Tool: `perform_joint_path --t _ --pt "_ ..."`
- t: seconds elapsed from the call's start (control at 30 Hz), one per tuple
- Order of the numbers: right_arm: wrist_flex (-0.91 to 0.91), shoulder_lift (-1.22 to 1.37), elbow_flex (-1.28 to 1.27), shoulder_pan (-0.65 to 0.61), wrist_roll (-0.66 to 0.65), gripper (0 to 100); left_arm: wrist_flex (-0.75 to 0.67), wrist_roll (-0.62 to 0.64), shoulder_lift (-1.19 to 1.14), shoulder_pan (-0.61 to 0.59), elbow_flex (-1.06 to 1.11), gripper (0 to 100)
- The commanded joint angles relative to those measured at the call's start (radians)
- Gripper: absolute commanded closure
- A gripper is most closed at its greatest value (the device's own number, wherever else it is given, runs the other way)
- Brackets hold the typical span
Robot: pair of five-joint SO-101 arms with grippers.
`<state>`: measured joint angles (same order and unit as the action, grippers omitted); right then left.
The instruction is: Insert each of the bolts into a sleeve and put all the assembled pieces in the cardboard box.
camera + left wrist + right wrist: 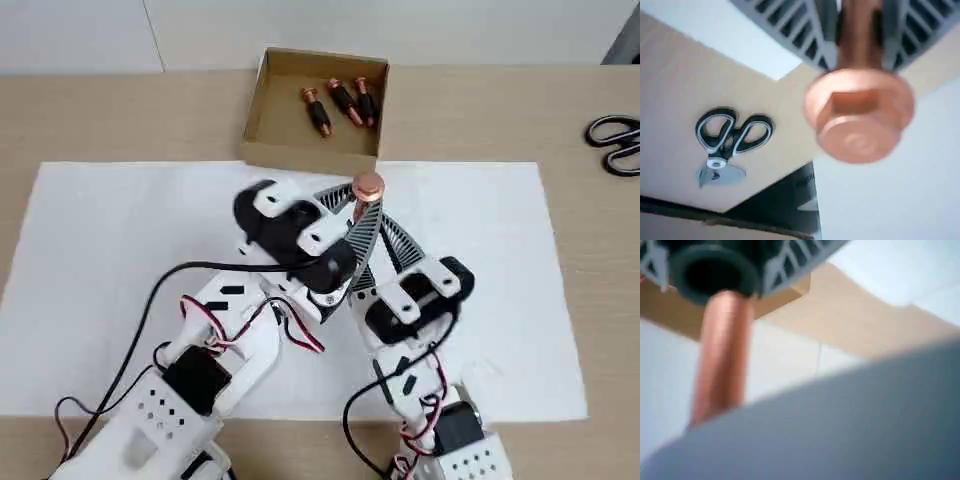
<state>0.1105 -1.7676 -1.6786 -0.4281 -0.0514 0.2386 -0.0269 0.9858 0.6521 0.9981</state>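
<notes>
Bolt [858, 112] head-up, left end effector [858, 22] pinching it, right end effector [715, 262] pinching sleeve [710, 274]

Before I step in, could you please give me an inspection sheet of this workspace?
Surface: wooden table with a white sheet laid over it.
Job's things: three assembled pieces in the cardboard box; copper bolt and black sleeve held up over the sheet.
Clutter: scissors on the bare table beside the sheet.
Pincers: left pincer shut on the bolt; right pincer shut on the sleeve.
Cables: black cable and red and white wires hang clear of the bolt.
Surroundings: pale wall behind the table.
</notes>
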Motion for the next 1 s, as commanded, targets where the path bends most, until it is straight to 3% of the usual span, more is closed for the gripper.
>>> perform_joint_path --t 0.0,0.7,0.97 --pt "-0.001 -0.016 -0.006 0.002 -0.006 99.4 -0.044 0.002 0.023 0.021 0.030 99" --pt "-0.001 -0.016 -0.006 0.001 -0.006 99.4 -0.080 0.002 0.018 0.034 0.110 99" --pt "-0.001 -0.016 -0.006 0.001 -0.003 99.4 -0.224 -0.002 0.015 0.032 0.168 99"
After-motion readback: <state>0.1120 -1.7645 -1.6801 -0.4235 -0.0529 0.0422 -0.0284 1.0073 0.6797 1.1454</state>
